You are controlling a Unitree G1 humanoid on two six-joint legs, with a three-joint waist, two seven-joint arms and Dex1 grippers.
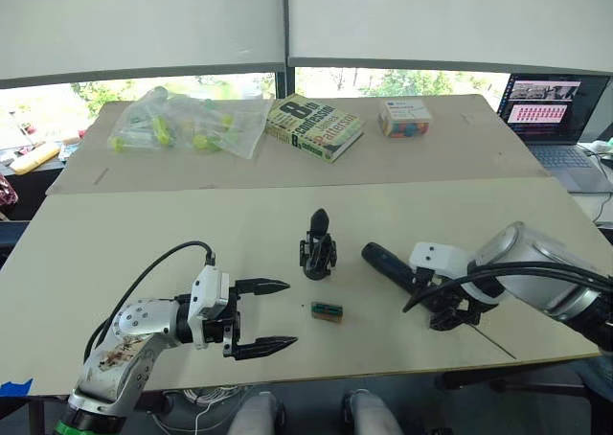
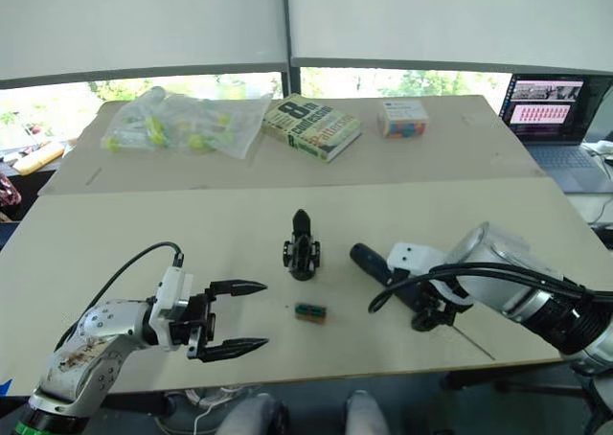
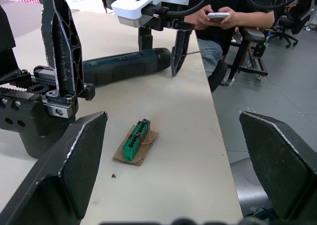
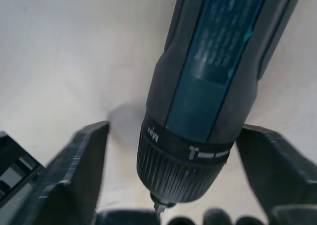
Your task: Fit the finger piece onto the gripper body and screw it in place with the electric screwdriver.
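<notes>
the job looks like it is partly done: the gripper body stands alone in the middle of the table with the pointed finger piece fitted on it, sticking straight up, and no screwing has been done that i can see. the electric screwdriver lies flat just to the right of it, long way slanting, rounded end toward the gripper body and thin bit toward the table's near right edge, and the right gripper has its fingers wide apart on both sides of it, not squeezing yet. the left gripper hangs wide open with nothing in it, near a small green block.
</notes>
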